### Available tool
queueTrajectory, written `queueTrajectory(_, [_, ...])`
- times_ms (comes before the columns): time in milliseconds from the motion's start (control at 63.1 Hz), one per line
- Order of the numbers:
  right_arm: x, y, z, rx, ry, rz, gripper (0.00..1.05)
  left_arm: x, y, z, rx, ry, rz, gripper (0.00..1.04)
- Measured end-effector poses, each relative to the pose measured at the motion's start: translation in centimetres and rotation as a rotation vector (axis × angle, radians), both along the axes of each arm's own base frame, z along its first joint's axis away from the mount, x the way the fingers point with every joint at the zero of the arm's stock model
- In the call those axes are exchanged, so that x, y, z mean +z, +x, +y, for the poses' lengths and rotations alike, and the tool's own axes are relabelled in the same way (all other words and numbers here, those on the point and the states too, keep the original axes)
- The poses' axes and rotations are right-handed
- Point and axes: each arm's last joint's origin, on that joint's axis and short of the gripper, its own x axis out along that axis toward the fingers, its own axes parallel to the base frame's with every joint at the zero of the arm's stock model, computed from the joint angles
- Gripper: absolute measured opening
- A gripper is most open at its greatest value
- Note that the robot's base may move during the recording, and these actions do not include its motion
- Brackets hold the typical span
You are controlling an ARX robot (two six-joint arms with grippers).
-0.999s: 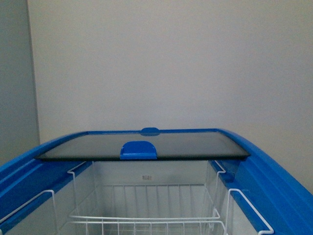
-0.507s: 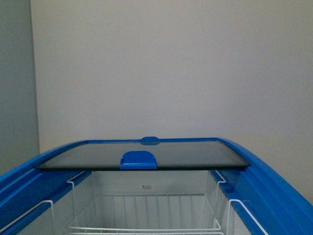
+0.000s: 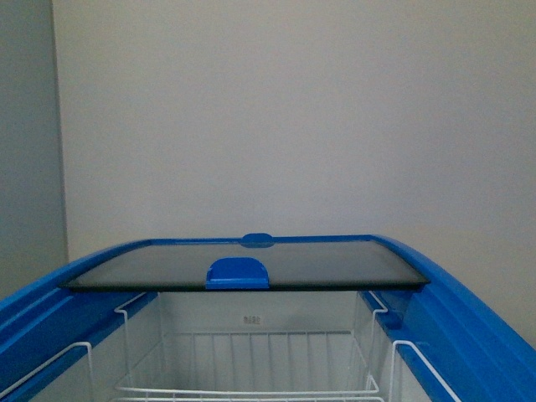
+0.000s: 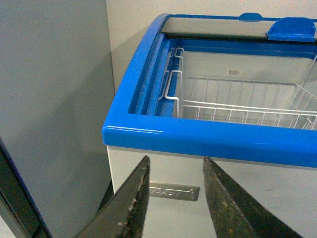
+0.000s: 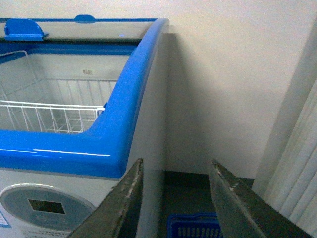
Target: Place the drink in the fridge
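Note:
The fridge (image 3: pixel 469 310) is a white chest cooler with a blue top rim, straight ahead in the front view. Its glass lid (image 3: pixel 243 264) with a blue handle (image 3: pixel 238 273) is slid to the far half, so the near half stands open over white wire baskets (image 3: pixel 251 368). The drink is not in view in any frame. My left gripper (image 4: pixel 176 168) is open and empty, low in front of the fridge's left front corner (image 4: pixel 133 136). My right gripper (image 5: pixel 176 171) is open and empty beside the fridge's right front corner (image 5: pixel 114 148).
A grey panel (image 4: pixel 54 109) stands close on the fridge's left. A plain wall (image 3: pixel 293 117) rises behind it. On the right there is a gap to the wall with a dark floor and a blue plastic crate (image 5: pixel 193 225) low down. A round control panel (image 5: pixel 44 206) sits on the fridge's front.
In the front view the fridge has dropped lower in the picture since a second ago, showing less of the baskets. Nothing has moved in the last half second.

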Motion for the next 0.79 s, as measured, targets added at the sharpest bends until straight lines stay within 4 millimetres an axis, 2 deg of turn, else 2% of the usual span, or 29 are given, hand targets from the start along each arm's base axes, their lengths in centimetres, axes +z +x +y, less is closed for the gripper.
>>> queueTrajectory(127, [0.00,0.00,0.00,0.000,0.000,0.000,0.69,0.00,0.00,0.00,0.000,0.000,0.000,0.64])
queueTrajectory(285, [0.00,0.00,0.00,0.000,0.000,0.000,0.93,0.00,0.00,0.00,0.000,0.000,0.000,0.89])
queueTrajectory(349, [0.00,0.00,0.00,0.000,0.000,0.000,0.99,0.00,0.00,0.00,0.000,0.000,0.000,0.97])
queueTrajectory(793, [0.00,0.00,0.00,0.000,0.000,0.000,0.97,0.00,0.00,0.00,0.000,0.001,0.000,0.97])
